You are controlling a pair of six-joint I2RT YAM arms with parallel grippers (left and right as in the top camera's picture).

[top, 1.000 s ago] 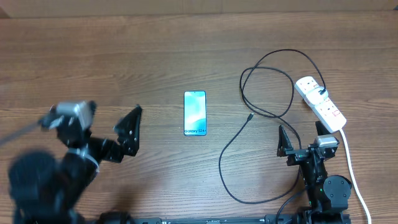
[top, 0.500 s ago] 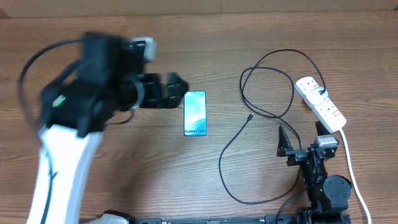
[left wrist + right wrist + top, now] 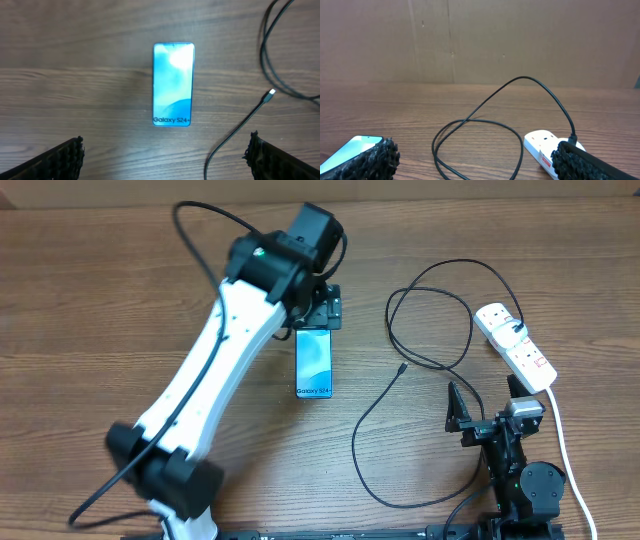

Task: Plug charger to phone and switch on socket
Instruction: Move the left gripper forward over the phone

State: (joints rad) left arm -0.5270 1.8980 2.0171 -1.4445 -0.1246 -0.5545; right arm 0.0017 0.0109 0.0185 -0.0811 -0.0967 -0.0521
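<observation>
Left gripper (image 3: 320, 313) hangs wide open, holding nothing, over the far end of the phone (image 3: 313, 362). That phone lies flat mid-table, long side running 12 to 6, name end at 6. At its 3 o'clock, apart, lies the charger (image 3: 270, 93) tip; the socket (image 3: 517, 348) sits farther that way.

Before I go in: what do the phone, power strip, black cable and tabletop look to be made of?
Phone: glossy glass-like face, it catches a glare patch; thin dark rim.
Power strip: smooth white plastic, moulded look.
Black cable: flexible rubbery or plastic jacket, lies in loose loops.
Tabletop: matt wood grain, possibly laminate.
</observation>
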